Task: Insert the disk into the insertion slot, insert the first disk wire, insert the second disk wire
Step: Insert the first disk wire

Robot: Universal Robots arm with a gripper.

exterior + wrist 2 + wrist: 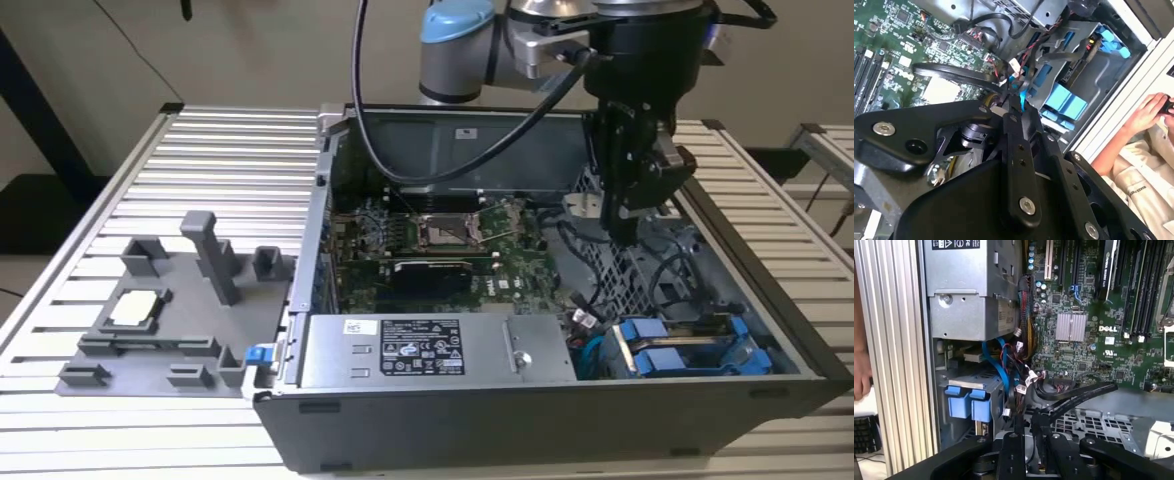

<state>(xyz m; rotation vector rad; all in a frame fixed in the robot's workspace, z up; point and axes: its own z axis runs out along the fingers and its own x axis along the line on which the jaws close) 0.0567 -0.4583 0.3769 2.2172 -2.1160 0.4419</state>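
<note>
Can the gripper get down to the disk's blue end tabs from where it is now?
Probably yes. The gripper hangs inside the open case, above the perforated cage floor. The blue tabs sit exposed from above, but loose cables run close beside them and could snag.

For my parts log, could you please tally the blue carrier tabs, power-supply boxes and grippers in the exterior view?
Blue carrier tabs: 2
Grey power-supply box: 1
Gripper: 1
Total: 4

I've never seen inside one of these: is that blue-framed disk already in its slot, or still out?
In. The disk sits inside the insertion slot, only its blue end tabs showing at the cage's mouth. The gripper hangs above, apart from it.
</note>
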